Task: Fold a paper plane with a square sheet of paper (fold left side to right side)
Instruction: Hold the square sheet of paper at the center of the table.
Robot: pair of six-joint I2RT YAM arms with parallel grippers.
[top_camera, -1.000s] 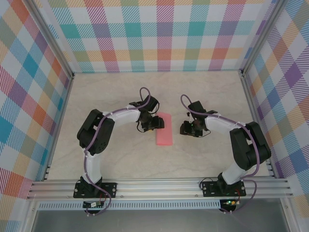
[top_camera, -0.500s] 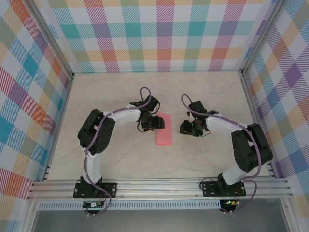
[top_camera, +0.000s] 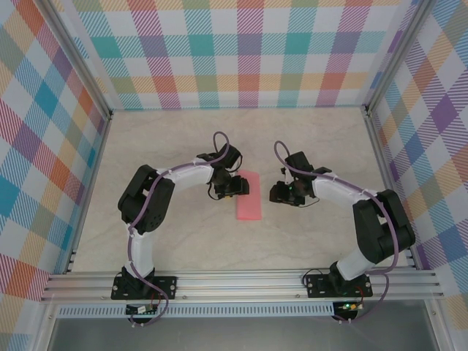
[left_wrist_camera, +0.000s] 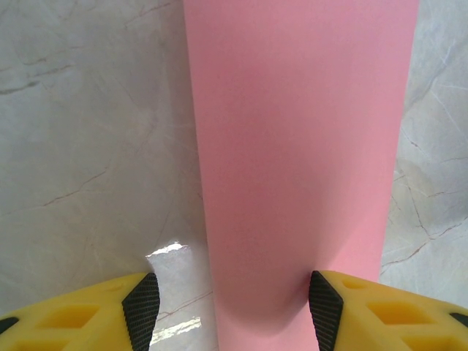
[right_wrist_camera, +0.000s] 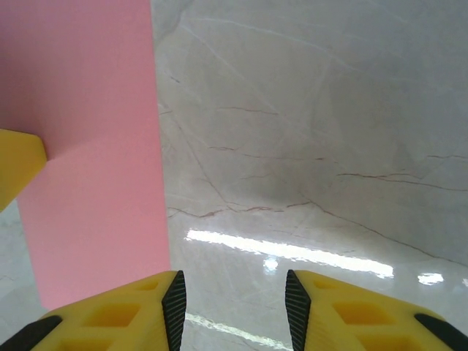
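The salmon-pink sheet of paper point(top_camera: 249, 196) is seen lying flat near the middle of the table point(top_camera: 183, 241), folded into a narrow rectangle between the two grippers. The left gripper point(top_camera: 235, 186) is positioned over the sheet's far-left part. In the left wrist view its jaws are spread partly open across the paper's point(left_wrist_camera: 300, 146) left edge. One pad point(left_wrist_camera: 325, 300) is met by the strip near its edge, the other is set apart on the bare marble, and nothing is clamped. The right gripper point(top_camera: 281, 194) is placed just beside the sheet's right edge, over bare table. Its jaws are parted moderately and nothing is held between them.
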